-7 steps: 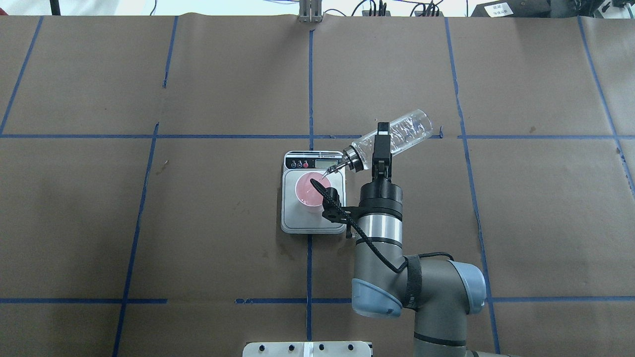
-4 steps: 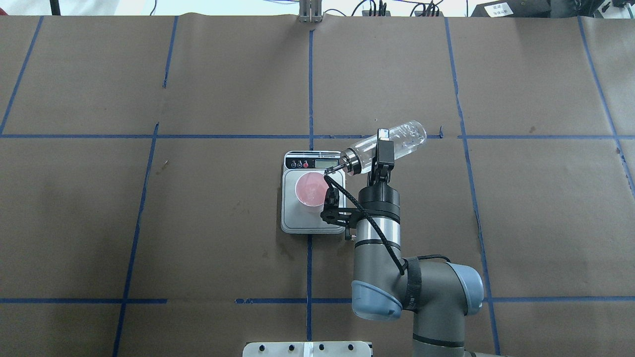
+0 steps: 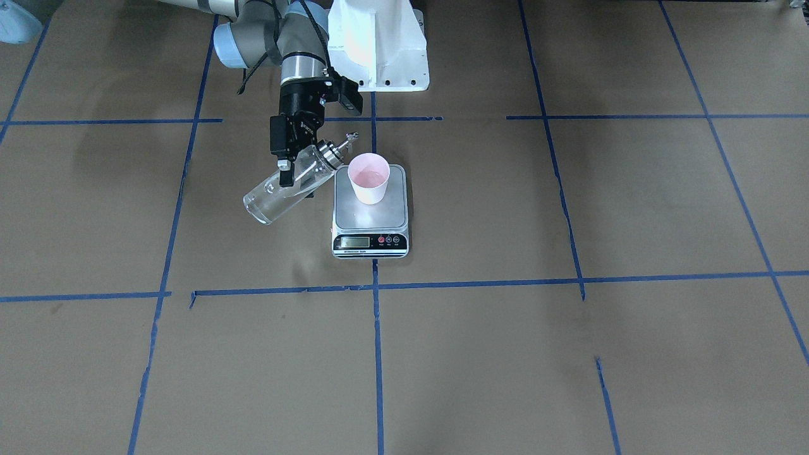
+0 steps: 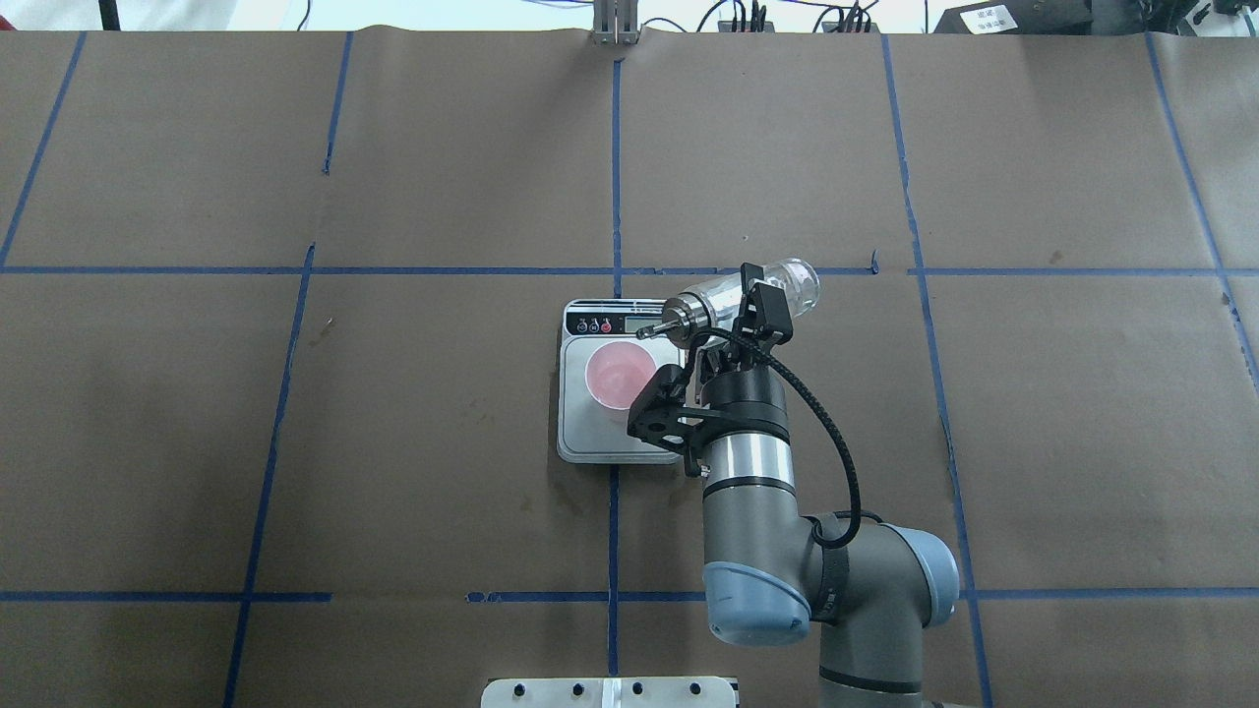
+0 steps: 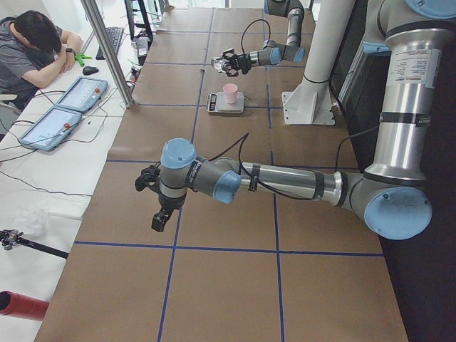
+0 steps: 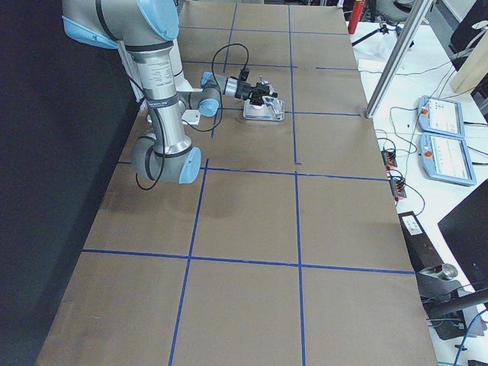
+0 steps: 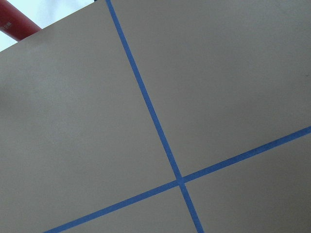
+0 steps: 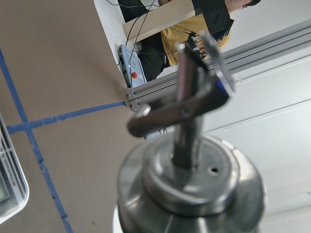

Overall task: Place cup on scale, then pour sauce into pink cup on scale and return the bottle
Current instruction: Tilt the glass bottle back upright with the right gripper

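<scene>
Brown paper with blue tape lines covers the table (image 4: 393, 442), and my right gripper (image 4: 762, 300) holds the glass bottle (image 4: 799, 283) beside the scale (image 4: 580, 438).

My right fingers are closed around the middle of the bottle's clear body and keep it in the air, tilted, with the silver cap (image 8: 189, 194) and its thin spout (image 8: 194, 92) toward the scale and the base away from it. The spout tip is near the rim of the pink cup (image 4: 620, 374) but apart from it. The cup stands upright on the steel platform, on the half away from the display. I cannot tell how much sauce is in the bottle or in the cup. My left gripper (image 5: 158, 214) hangs over the table well apart from the scale, and I cannot tell if its fingers are open or closed.
</scene>
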Robot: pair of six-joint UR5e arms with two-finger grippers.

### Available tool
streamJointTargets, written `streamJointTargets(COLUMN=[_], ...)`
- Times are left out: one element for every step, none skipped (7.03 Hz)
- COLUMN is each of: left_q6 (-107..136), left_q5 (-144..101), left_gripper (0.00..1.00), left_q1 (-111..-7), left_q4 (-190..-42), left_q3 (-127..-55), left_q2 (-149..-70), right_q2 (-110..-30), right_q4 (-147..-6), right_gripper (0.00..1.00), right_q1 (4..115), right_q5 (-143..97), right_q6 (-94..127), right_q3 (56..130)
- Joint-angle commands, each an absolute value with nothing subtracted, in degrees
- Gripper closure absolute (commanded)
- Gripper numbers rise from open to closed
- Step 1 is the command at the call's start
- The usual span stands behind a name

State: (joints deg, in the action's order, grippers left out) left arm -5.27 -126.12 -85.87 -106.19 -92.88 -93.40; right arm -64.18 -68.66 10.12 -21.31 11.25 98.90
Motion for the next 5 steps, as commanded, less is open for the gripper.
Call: streamJointTargets(left_q6=[-5.3,-5.3,-5.3,-5.3,-5.3], left_q5=[-126.0,-126.1,-126.1,-126.1,-126.0], left_gripper=[0.00,0.00,0.00,0.00,0.00], left_q1=[-85.9,-86.1,-86.3,-86.3,-86.4], left_q4=[-102.6,-102.2,-102.1,-102.1,-102.1], left_q3=[-95.3,-96.1,-96.2,-96.2,-96.3], left_q2=[-93.5,-93.5,-93.5,-93.5,-93.6], right_q2=[-65.5,-66.5,-69.5,-71.0,-72.1], right_q4=[-63.4,-61.5,-61.4,-61.4,-61.3], right_gripper=[1.00,1.00,1.00,1.00,1.00], right_q1=[10.0,10.2,10.2,10.3,10.5], right_q5=[-23.4,-24.9,-25.5,-28.1,-30.1], right_q6=[23.0,27.2,32.4,38.7,45.8], right_q3=[100.6,102.5,104.9,107.6,109.1])
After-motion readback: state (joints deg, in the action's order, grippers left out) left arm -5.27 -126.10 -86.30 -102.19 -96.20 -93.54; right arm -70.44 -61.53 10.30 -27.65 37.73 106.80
